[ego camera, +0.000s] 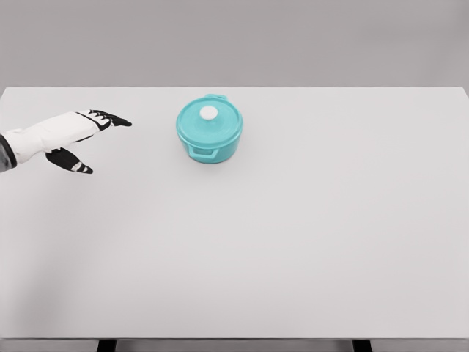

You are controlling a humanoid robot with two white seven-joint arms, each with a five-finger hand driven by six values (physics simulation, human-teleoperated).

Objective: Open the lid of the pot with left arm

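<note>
While the teal pot (209,134) sits on the white worktop (293,235), toward the far side and a little left of the middle, its lid (209,119) is on top, with a small white knob (209,112) in the middle. At the left edge, the left robot hand (73,136) is well apart from the pot. Its fingers (110,118) point toward the pot, spread out, and it holds nothing.
</note>
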